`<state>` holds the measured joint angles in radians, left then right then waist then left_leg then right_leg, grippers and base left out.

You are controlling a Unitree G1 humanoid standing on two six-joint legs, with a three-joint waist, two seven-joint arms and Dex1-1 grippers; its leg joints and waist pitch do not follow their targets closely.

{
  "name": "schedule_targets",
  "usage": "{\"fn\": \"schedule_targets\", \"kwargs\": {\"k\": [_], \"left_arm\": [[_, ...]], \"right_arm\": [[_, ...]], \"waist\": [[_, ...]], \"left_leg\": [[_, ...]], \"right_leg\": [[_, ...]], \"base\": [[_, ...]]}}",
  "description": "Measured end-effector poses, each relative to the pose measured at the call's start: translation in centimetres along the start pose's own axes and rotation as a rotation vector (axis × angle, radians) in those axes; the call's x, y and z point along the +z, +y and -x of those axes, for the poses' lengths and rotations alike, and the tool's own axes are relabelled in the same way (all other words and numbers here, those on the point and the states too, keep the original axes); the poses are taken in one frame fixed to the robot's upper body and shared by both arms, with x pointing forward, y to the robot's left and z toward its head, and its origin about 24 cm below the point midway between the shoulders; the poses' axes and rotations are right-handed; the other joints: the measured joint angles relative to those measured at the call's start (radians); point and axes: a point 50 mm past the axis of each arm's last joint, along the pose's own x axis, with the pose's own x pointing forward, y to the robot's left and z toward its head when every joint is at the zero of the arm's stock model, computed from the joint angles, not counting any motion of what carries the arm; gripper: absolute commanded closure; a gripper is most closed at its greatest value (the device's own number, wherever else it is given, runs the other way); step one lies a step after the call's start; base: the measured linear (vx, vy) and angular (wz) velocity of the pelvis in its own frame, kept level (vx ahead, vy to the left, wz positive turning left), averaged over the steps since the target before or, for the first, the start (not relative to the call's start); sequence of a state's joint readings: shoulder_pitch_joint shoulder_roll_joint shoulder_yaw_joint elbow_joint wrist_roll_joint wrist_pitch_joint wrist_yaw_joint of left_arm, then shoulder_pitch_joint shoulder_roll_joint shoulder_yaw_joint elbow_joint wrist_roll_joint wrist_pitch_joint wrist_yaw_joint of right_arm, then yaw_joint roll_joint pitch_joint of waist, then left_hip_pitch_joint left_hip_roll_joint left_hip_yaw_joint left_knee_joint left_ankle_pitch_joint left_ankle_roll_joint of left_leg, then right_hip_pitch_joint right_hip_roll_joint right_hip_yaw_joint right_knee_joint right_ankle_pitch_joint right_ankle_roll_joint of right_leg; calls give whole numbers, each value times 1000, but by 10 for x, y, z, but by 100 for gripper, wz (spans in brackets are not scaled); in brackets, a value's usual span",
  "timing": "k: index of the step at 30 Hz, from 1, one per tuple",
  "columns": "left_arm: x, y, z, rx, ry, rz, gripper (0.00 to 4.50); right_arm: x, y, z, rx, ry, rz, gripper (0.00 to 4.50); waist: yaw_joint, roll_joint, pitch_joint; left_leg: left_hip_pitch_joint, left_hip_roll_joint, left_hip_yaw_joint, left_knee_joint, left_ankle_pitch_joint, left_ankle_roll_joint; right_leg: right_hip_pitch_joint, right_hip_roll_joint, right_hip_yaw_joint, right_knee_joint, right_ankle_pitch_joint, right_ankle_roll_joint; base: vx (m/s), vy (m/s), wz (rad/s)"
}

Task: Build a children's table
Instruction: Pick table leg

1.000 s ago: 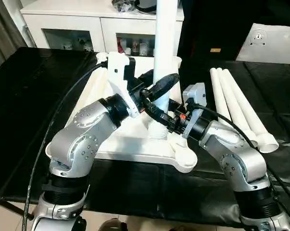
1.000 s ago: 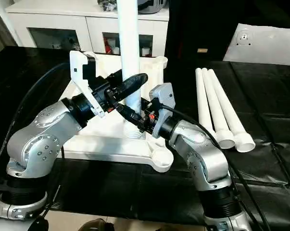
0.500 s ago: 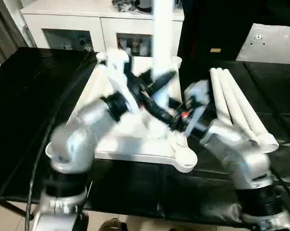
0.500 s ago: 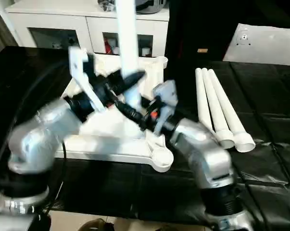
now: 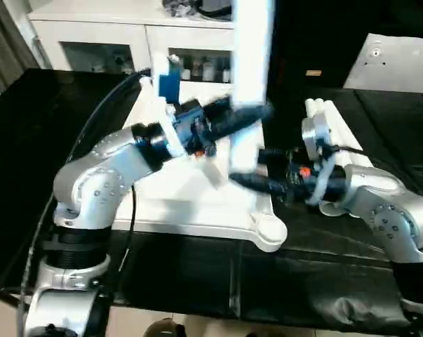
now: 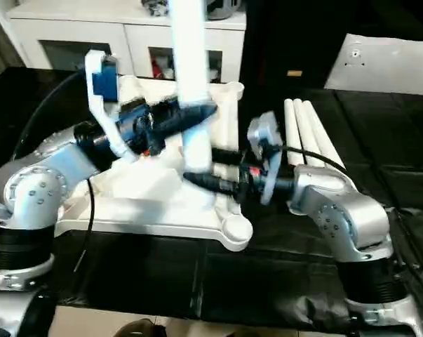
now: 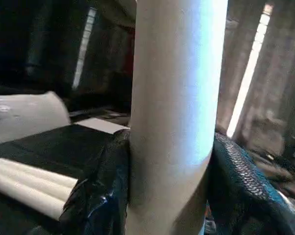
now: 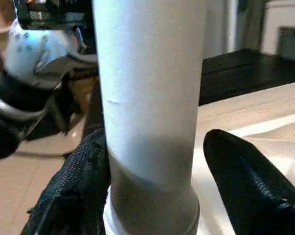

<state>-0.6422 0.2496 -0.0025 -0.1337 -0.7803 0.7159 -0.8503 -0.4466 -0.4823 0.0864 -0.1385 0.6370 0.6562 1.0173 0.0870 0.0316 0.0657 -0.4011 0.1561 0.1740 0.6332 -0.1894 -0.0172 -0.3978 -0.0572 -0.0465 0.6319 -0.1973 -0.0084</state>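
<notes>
- White plastic tabletop [image 6: 148, 200] lies upside down on the black-covered work table [image 6: 127, 274], roughly at the centre of the head views, with a round corner socket [image 6: 236, 228] at about 5 o'clock of it, close to the table's near edge.
- One white leg [image 6: 193, 77] stands upright on the tabletop, rising out past 12 o'clock; its foot sits near the tabletop's near right corner, though motion blur hides how it meets the plastic.
- Left gripper [image 6: 193, 116] reaches in from 9 o'clock and clamps the upright leg partway up; in the left wrist view both black fingers [image 7: 101, 196] press against either side of the tube.
- Right gripper [image 6: 204, 172] comes in from 3 o'clock, lower down near the leg's base. In the right wrist view one finger [image 8: 76, 188] touches the tube while the other [image 8: 245, 183] stands apart from it with a gap between, so the jaws are spread wider than the leg.
- Three more legs [image 6: 309, 123] lie side by side on the black cover at about 2 o'clock from the tabletop, partly behind the right arm.
- White cabinet [image 6: 64, 35] with glass doors stands behind the table at 11 o'clock.
</notes>
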Motion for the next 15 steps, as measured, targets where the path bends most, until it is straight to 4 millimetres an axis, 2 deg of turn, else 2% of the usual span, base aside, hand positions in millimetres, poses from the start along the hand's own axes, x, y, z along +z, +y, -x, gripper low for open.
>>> {"fn": "schedule_targets", "kwargs": {"k": [2,4,9,15], "left_arm": [[0,-1,0,-26,10,-5,264],[0,-3,-1,-58,21,-8,264],[0,-4,-2,-73,27,-8,264],[-2,-3,-2,-80,27,-5,264]], "right_arm": [[-1,2,-1,31,2,-6,177],[-1,3,-2,55,3,-16,209],[-2,5,-3,87,4,-25,246],[-2,5,-3,93,8,-30,254]], "waist": [[0,0,0],[0,0,0],[1,0,0],[1,0,0]], "left_leg": [[0,0,0,0,0,0],[0,0,1,0,0,1],[0,0,1,0,1,1],[0,0,1,0,1,1]], "right_leg": [[0,0,0,0,0,0],[0,0,0,0,0,0],[0,0,0,0,1,-1],[0,0,0,0,1,-1]], "base": [[0,0,0],[0,0,0],[0,0,0],[0,0,0]]}}
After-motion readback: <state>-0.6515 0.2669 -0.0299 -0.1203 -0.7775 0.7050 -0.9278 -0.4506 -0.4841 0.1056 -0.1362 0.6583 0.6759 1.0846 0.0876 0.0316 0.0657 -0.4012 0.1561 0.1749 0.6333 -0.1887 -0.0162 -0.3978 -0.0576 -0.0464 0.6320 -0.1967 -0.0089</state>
